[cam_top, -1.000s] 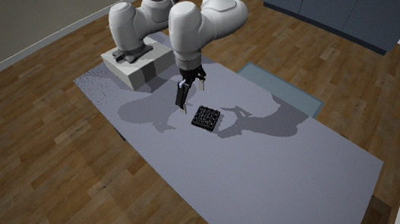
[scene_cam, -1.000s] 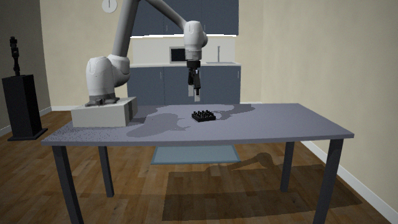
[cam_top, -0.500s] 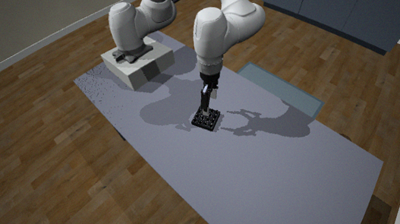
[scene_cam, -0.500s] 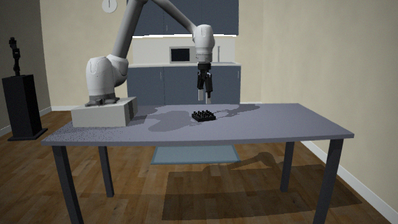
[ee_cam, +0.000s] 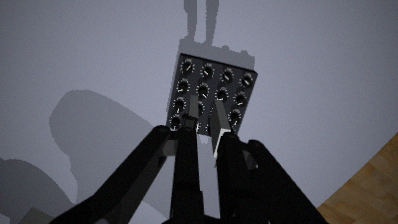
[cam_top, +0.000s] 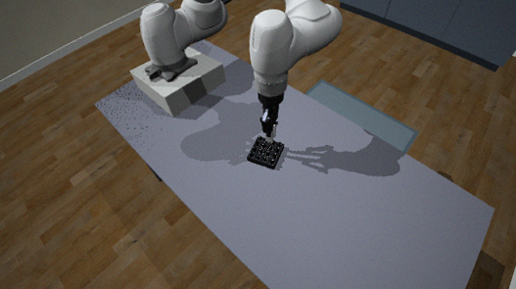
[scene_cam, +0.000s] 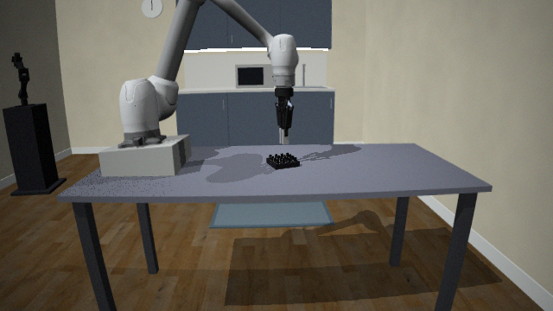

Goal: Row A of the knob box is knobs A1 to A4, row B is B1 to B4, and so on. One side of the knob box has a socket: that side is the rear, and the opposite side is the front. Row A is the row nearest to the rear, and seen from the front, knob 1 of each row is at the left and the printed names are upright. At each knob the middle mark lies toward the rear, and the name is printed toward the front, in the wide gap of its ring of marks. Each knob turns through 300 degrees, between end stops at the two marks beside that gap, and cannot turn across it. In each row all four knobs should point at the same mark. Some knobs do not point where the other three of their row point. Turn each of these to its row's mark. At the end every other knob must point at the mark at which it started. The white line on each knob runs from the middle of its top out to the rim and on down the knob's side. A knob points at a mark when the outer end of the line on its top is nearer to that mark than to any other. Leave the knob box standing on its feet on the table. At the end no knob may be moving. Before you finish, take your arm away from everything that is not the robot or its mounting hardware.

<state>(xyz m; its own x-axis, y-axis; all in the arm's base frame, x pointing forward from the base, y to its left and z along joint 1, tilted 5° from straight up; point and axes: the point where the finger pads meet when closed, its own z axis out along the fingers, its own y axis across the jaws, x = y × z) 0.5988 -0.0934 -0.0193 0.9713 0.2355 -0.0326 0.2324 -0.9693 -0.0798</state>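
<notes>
The black knob box (cam_top: 260, 164) (scene_cam: 285, 166) (ee_cam: 217, 82) stands on the table, its rows of knobs facing up and turned a little askew in the wrist view. White lines and rings of marks show on the knobs, but most are too small to read surely. My gripper (cam_top: 271, 139) (scene_cam: 283, 142) (ee_cam: 203, 109) points down above the box. Its two fingers stand a little apart with nothing between them, and the tips look clear of the knobs. In the wrist view the fingers hide part of the lower rows. I cannot make out the socket or the printed names.
The grey-violet table (cam_top: 357, 231) (scene_cam: 389, 173) carries the arm's pale base block (cam_top: 192, 90) (scene_cam: 138, 161) away from the box. Shadows of the arm and fingers fall across the table around the box. A bluish floor mat (cam_top: 363, 114) (scene_cam: 272, 214) shows beyond the table's far edge.
</notes>
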